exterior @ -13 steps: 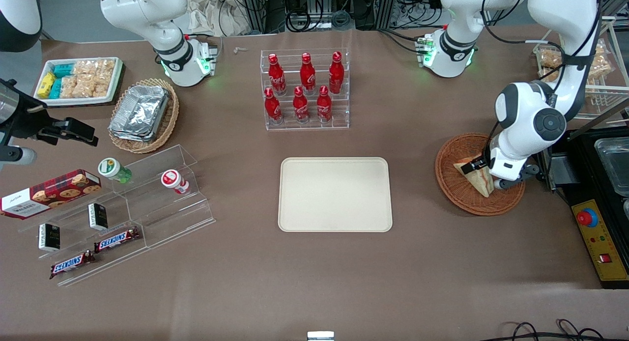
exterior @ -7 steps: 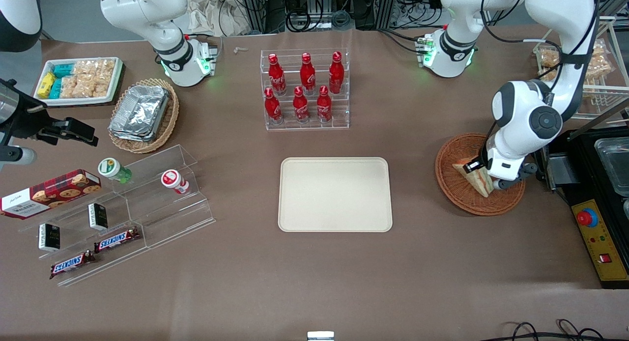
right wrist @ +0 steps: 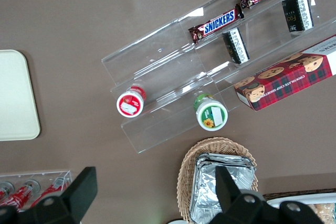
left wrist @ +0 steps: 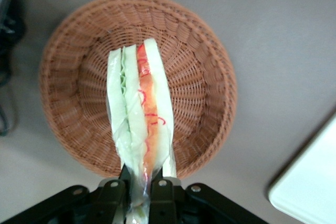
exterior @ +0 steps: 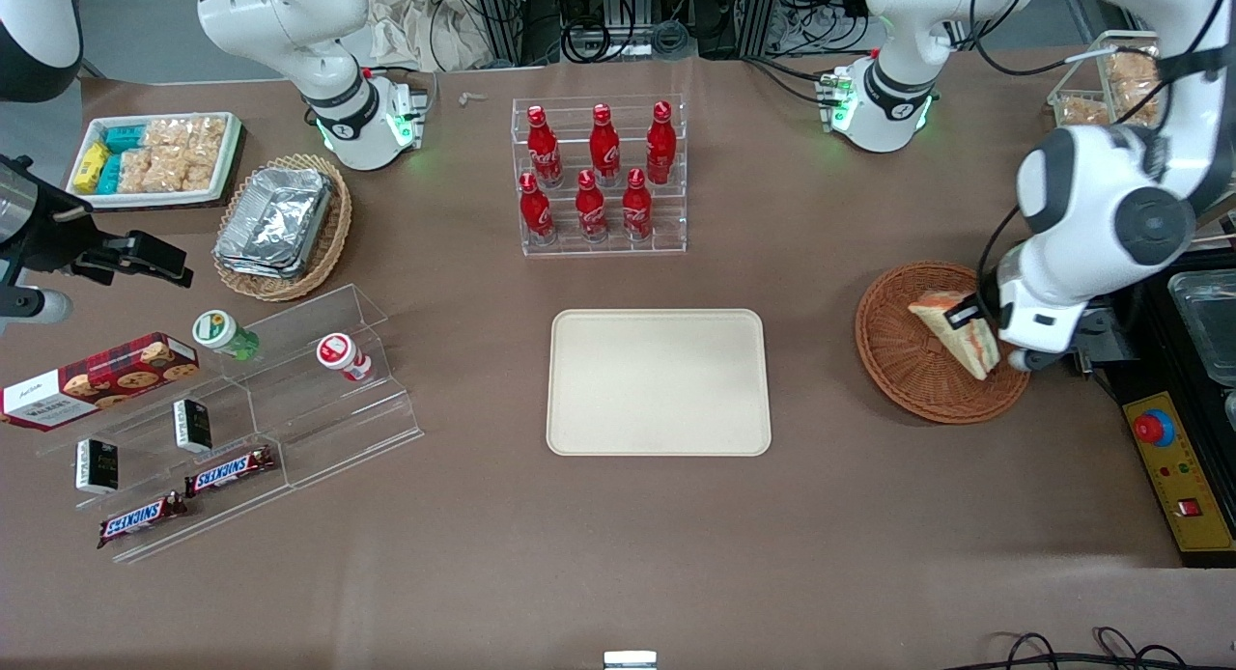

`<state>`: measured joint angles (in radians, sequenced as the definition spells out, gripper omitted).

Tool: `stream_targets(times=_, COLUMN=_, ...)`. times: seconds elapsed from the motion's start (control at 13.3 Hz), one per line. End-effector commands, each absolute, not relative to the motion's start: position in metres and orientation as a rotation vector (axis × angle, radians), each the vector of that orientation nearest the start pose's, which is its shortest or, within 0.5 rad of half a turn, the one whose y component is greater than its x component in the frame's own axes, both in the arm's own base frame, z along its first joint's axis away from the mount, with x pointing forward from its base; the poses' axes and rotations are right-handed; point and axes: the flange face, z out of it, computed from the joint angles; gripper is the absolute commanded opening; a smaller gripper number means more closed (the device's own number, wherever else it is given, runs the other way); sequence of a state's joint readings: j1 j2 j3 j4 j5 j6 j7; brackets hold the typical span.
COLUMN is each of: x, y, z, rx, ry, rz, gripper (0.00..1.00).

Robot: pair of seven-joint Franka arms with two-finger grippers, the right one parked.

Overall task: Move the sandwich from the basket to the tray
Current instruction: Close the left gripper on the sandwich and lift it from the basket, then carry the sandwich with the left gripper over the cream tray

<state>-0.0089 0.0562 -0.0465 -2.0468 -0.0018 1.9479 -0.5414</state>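
Note:
My left gripper (exterior: pixel 977 324) is shut on the sandwich (exterior: pixel 951 329), a clear-wrapped wedge of white bread with green and red-orange filling, and holds it lifted above the reddish-brown wicker basket (exterior: pixel 903 361). In the left wrist view the sandwich (left wrist: pixel 139 114) hangs over the basket (left wrist: pixel 199 77) with its cut edge showing, pinched between the gripper (left wrist: pixel 140 190) fingers at its narrow end. The cream tray (exterior: pixel 660 381) lies flat at the table's middle, nothing on it; its corner (left wrist: pixel 310 187) shows in the wrist view.
A clear rack of red bottles (exterior: pixel 601 176) stands farther from the front camera than the tray. A black box with a red button (exterior: pixel 1173 458) sits beside the basket at the working arm's end. Snack shelves (exterior: pixel 232 429) and a foil-tray basket (exterior: pixel 282 226) lie toward the parked arm's end.
The gripper has risen with the sandwich, lifting it off the basket floor and shifting slightly toward the working arm's end of the table. The arm's elbow moved the same way.

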Motion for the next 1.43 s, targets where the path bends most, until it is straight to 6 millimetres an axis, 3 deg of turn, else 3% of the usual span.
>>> stream_targets(times=0.0, x=0.557, y=-0.034, z=0.451, rx=-2.98, ry=-0.748, rz=0.248, gripper=0.01)
stream_targets(times=0.3, x=0.567, y=-0.036, z=0.513, rx=-2.996, ry=-0.74, rz=0.207, gripper=0.0)
stream_targets(times=0.45, x=0.572, y=-0.039, z=0.528, rx=-3.003, ry=-0.733, rz=0.187, gripper=0.0)
stream_targets(times=0.68, x=0.586, y=-0.067, z=0.536, rx=-3.032, ry=-0.672, rz=0.149, gripper=0.0)
stream_targets(times=0.75, x=0.591, y=-0.07, z=0.548, rx=-3.042, ry=-0.666, rz=0.138, gripper=0.0)
stream_targets(times=0.98, x=0.6, y=-0.09, z=0.54, rx=-3.054, ry=-0.563, rz=0.163, gripper=0.0)
stream_targets(times=1.05, x=0.604, y=-0.098, z=0.529, rx=-3.048, ry=-0.532, rz=0.18, gripper=0.0)
stream_targets(times=1.28, x=0.612, y=-0.166, z=0.511, rx=-3.051, ry=-0.133, rz=0.173, gripper=0.0)
stream_targets(times=1.36, x=0.611, y=-0.185, z=0.504, rx=-3.062, ry=-0.099, rz=0.191, gripper=0.0)
